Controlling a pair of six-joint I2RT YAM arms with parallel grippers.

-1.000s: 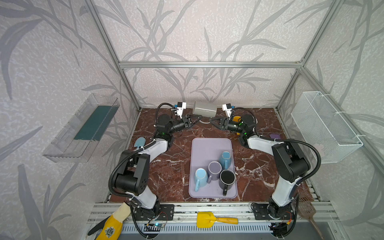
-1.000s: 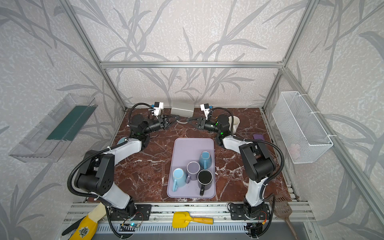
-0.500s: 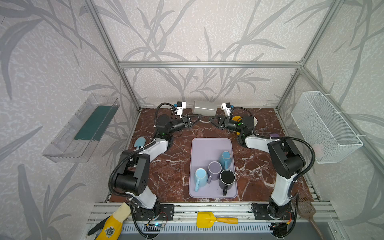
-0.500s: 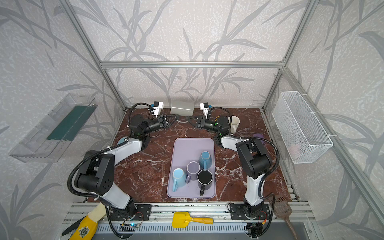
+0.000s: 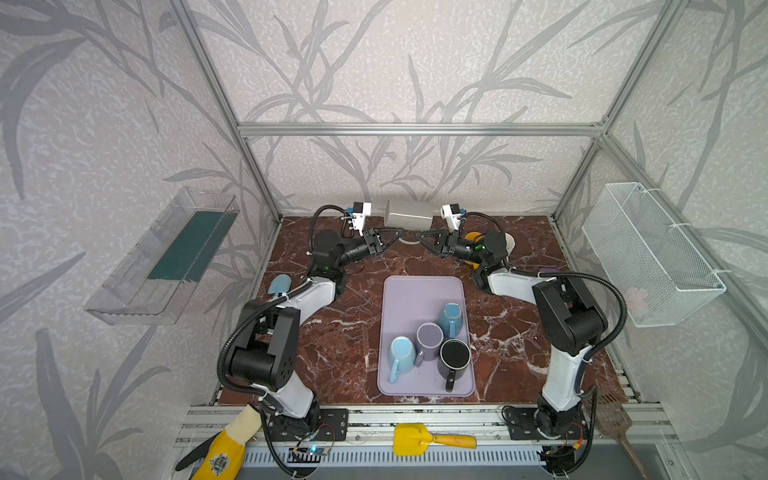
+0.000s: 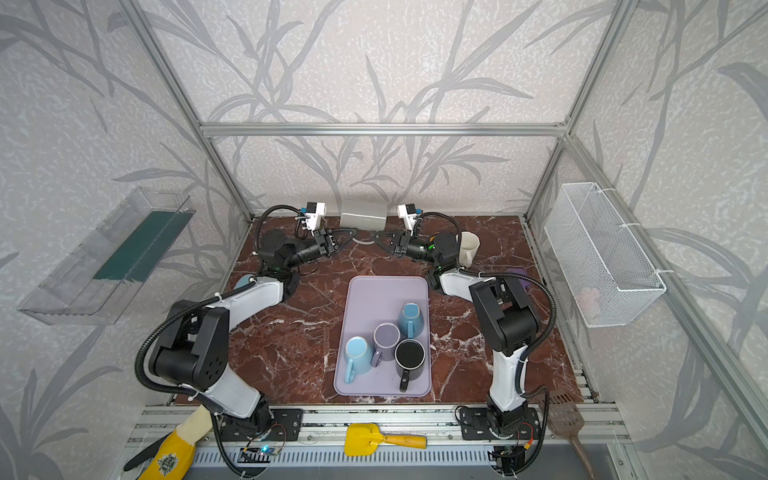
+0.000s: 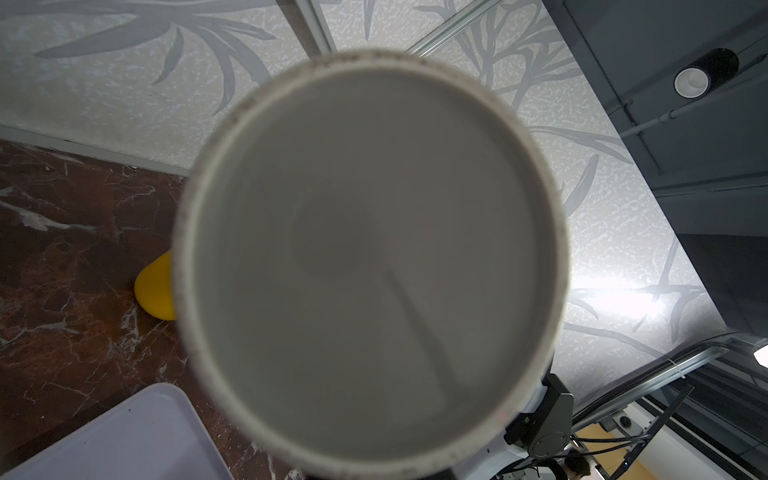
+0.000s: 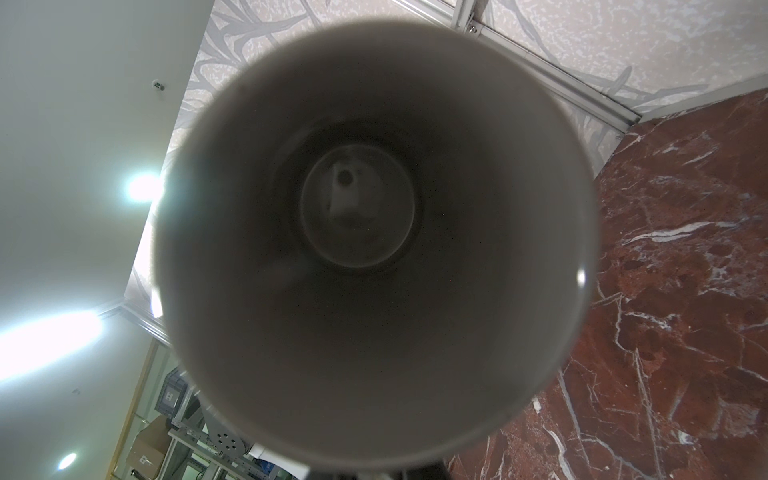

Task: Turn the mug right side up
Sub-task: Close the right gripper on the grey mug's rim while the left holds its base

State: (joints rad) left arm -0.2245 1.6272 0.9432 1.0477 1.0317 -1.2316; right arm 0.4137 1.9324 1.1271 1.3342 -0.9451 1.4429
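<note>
mug [image 5: 409, 214]: grey, airborne on its side at the back; mouth facing right gripper [image 5: 419, 237]
left gripper [image 5: 394, 236]: clamped on its handle [image 5: 405, 241]
right gripper: pinched narrow at the handle; actual grip unclear tbh

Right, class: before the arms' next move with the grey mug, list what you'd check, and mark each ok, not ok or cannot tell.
1. Grey mug upright: not ok; it lies on its side, aloft.
2. Left gripper shut on the mug: ok.
3. Right gripper gripping too: cannot tell.
4. Mug empty: ok, the right wrist view shows a bare inside.
5. Room on the tray to set it down: ok, its far left part is bare.
</note>
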